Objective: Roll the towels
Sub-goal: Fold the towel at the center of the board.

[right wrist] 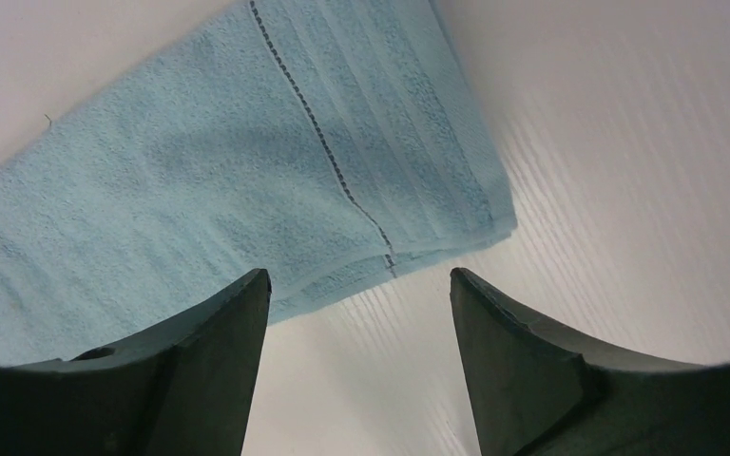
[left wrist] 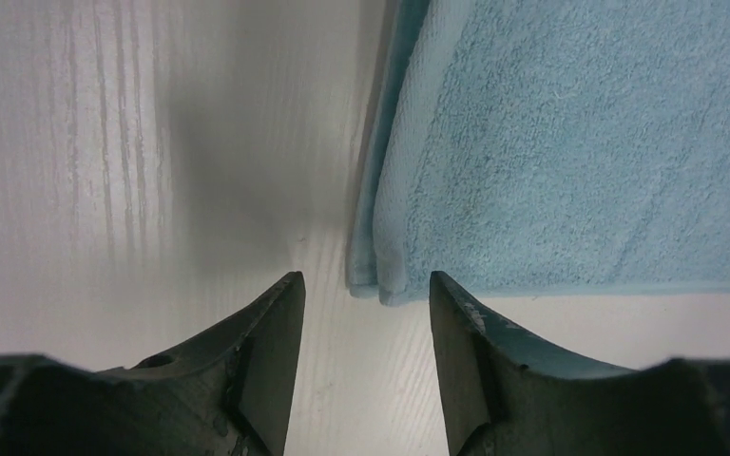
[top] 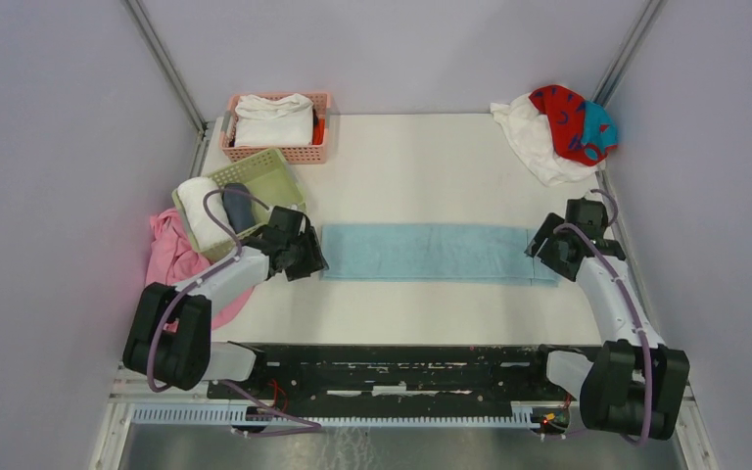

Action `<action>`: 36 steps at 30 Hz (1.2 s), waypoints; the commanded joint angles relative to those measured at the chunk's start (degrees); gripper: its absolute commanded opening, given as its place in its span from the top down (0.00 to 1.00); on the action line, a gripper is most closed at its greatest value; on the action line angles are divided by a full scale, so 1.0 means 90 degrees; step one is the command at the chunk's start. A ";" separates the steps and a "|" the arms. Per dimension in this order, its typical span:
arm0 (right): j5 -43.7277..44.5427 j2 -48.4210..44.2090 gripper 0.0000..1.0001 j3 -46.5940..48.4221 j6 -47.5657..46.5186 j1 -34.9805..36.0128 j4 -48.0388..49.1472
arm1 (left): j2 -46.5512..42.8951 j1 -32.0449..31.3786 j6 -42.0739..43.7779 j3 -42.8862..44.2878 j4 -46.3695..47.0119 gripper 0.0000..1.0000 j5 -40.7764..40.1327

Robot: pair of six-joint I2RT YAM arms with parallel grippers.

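Note:
A light blue towel lies flat on the white table, folded into a long strip between the two arms. My left gripper is at its left end, open. In the left wrist view the towel's near corner lies just ahead of the gap between the fingers of that gripper, which holds nothing. My right gripper is at the right end, also open. Its own view shows the towel with its stitched hem ahead of that gripper. A white towel and a red towel with teal marks lie crumpled at the back right.
A pink basket at the back left holds a folded white cloth. In front of it a green basket holds a white roll and a dark roll. A plain pink cloth lies beside the left arm. Walls close in the table's sides.

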 commanded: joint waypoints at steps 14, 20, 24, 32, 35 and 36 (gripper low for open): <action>-0.0921 0.1034 0.25 0.0246 -0.0029 0.0005 0.0718 | 0.0756 -0.0299 -0.0338 -0.0090 0.0692 0.84 -0.1033; -0.0305 0.0573 0.25 0.0268 -0.0059 0.0007 -0.0047 | 0.0461 -0.0270 -0.0428 -0.0213 0.0494 0.97 -0.1531; -0.0045 0.0382 0.26 0.0208 -0.0126 -0.0012 -0.0380 | 0.0403 -0.0269 -0.0436 -0.0247 0.0494 0.97 -0.1427; -0.0561 0.0377 0.31 -0.0177 0.0264 -0.0558 0.0221 | 0.0224 -0.0131 -0.0529 -0.0420 0.0540 0.97 -0.1216; -0.0674 0.0516 0.34 -0.0196 0.0298 -0.0713 0.0371 | 0.0205 0.0054 -0.0578 -0.0534 0.0634 0.97 -0.0925; -0.0679 0.0566 0.36 -0.0200 0.0310 -0.0753 0.0403 | 0.0196 0.0098 -0.0573 -0.0560 0.0640 0.97 -0.0877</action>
